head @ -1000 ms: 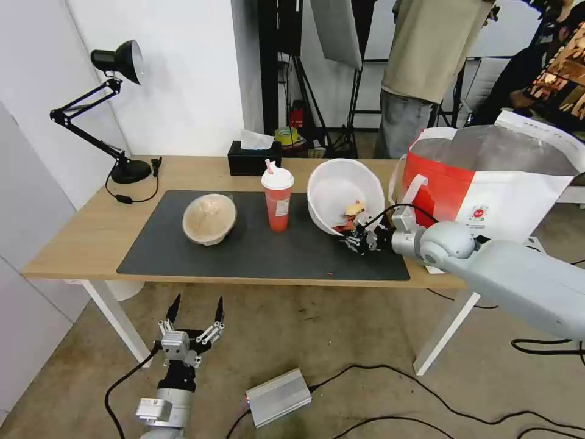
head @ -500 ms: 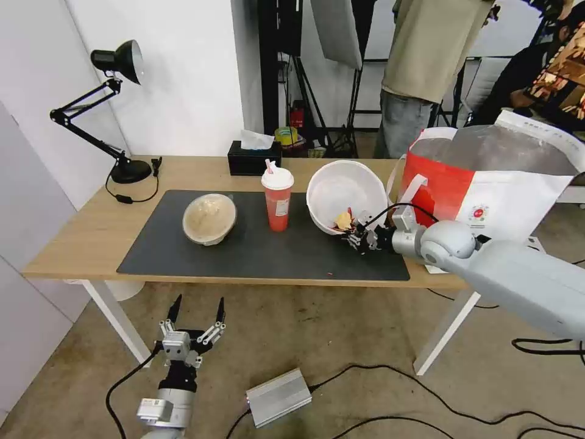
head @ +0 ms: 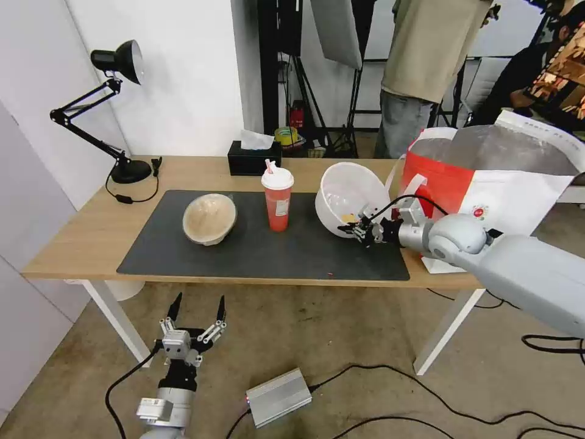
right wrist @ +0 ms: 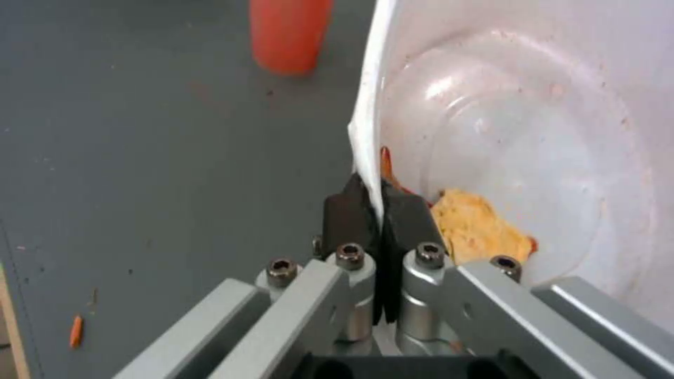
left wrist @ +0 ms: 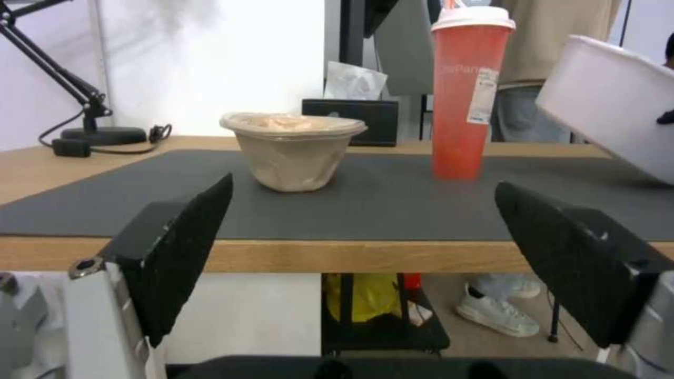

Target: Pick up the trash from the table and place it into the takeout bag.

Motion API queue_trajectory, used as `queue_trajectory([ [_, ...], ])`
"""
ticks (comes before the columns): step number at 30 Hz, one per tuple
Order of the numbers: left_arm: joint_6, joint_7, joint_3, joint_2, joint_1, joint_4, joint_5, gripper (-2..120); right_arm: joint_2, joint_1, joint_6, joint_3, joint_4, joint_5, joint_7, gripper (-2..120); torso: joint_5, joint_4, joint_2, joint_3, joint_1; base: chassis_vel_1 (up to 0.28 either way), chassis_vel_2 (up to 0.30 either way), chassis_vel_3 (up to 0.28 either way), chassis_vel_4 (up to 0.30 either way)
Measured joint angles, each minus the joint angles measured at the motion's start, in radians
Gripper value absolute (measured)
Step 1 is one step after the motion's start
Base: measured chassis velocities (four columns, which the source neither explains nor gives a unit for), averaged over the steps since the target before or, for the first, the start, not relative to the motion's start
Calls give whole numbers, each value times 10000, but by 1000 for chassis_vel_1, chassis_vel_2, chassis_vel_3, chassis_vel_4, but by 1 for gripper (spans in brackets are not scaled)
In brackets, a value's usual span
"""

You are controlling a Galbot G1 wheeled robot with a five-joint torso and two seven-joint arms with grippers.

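Long wooden desk (head: 85, 235) with a dark mat (head: 256, 250) carrying the trash in a row. At the right end, just past the mat, big white-and-red bag (head: 487, 183) standing upright with foil mouth open, likely so things can be dropped in from above; small red logo on its white panel, too small to read. Beside the bag, white bowl (head: 350, 195) tipped steeply, mouth turned toward the robot, base leaning cupward, lower edge at or just above the mat; tilted because pinched by the near rim alone. Scraps (right wrist: 481, 231) slid down to the low side, next to the jaws. Right gripper (head: 365, 231) clenched on that rim, one pad inside, one outside. Red cup (head: 278, 198) upright mid-mat with lid and straw, untouched; pale lettering and a white sticker on its side, neither legible. Beige lidded bowl (head: 209, 218) left of the cup, also untouched. Left gripper (head: 195, 320) parked low before the desk edge, jaws released and spread wide, facing the beige bowl.
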Motion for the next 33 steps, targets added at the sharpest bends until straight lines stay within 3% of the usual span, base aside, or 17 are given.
queue_trajectory([
  [33,-21,-3,108,31,9,12,-2,100,-1157,321,-135,118,1744,88,82,0,-1,0,0,-1,0,0,0,0,0],
])
